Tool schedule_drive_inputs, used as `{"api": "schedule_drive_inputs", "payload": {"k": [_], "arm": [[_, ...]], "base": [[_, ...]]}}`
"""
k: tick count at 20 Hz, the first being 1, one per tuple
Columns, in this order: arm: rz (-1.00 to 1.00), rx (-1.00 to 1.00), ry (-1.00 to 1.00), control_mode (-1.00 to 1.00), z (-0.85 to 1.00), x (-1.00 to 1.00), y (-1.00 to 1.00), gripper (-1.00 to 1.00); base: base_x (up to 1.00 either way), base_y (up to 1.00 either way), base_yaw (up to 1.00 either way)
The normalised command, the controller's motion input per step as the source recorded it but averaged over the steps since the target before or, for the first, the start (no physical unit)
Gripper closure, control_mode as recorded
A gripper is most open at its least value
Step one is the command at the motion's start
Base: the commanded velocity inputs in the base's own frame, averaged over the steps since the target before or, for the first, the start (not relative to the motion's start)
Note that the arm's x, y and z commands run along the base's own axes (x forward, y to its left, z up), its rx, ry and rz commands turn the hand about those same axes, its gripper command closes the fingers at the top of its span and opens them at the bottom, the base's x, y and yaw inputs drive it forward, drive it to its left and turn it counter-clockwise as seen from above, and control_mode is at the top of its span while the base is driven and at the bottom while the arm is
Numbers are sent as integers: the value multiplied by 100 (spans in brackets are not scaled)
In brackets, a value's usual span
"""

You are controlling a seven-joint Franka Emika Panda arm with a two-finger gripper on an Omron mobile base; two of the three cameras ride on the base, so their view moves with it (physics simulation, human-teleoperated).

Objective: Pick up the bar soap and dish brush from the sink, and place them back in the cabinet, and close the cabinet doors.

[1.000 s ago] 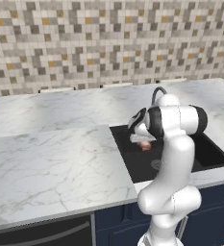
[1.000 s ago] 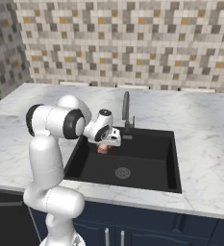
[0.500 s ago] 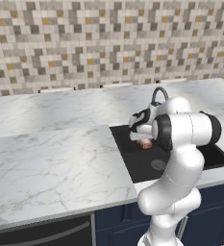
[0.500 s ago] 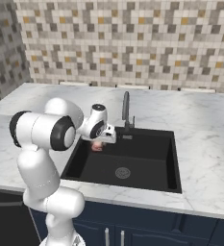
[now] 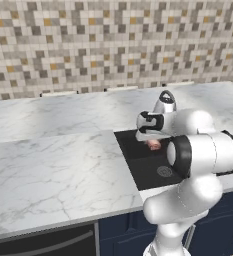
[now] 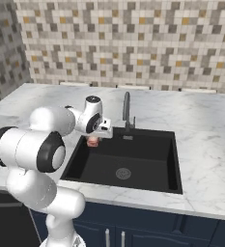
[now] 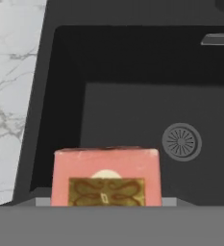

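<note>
A white marble countertop (image 5: pixel 53 165) with grey veining filled the foreground. At twelve o'clock behind it rose a mosaic tile backsplash (image 5: pixel 108 45) in beige, grey, brown and orange squares. At six o'clock, below the counter edge, sat navy lower cabinet fronts (image 6: pixel 147 231) with short silver handles (image 6: pixel 106 237).

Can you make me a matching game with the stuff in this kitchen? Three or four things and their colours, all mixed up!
Things:
1. bar soap
2. sink
3. counter
4. drain

Colours:
A. white and grey marble
B. silver-grey, round with spokes
C. reddish pink with a patterned patch
D. black

Pairs: 1-C, 2-D, 3-A, 4-B
</note>
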Motion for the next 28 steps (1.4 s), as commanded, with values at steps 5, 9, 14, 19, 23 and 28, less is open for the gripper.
{"api": "schedule_drive_inputs", "payload": {"k": [5,9,14,19,23,28], "arm": [[2,0,0,-100,57,-42,0,100],[0,0,0,-100,53,-51,0,100],[0,-1,0,-100,52,-60,2,100],[0,-2,-2,-100,45,-65,3,100],[0,-5,-2,-100,47,-53,12,100],[0,-2,-1,-100,52,-43,11,100]], "base": [[0,0,0],[0,0,0],[0,0,0],[0,0,0],[0,0,0],[0,0,0]]}}
